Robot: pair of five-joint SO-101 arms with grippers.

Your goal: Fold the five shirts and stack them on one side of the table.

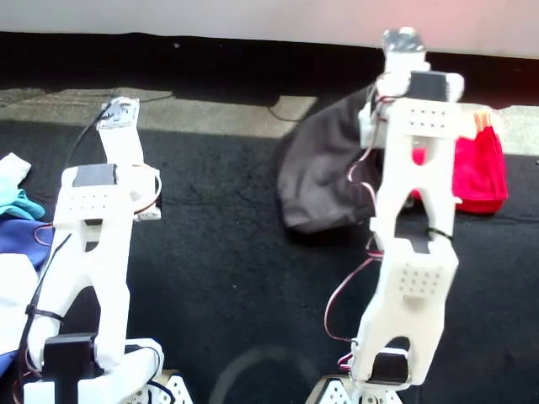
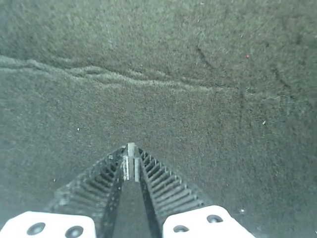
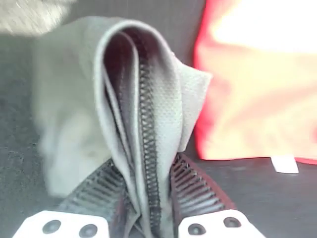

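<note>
Grey shirt [image 1: 324, 181] bunched at far right part of black surface [image 1: 227, 278], its folded edge clamped tight in right claw [image 3: 146, 173]. Red shirt [image 1: 482, 168] lies folded just beside it, toward right edge. Left claw [image 2: 131, 154] pressed together, holding nothing, over bare surface. Heap [image 1: 15, 227] of white, teal, blue shirts at left edge.

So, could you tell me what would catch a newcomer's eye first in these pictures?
The red shirt at the table's far right stands out against the black cloth, with the grey shirt bunched beside it and pinched in the right gripper. At the left edge lies a pile of blue, white and teal shirts, while the left gripper sits shut over bare cloth.
</note>
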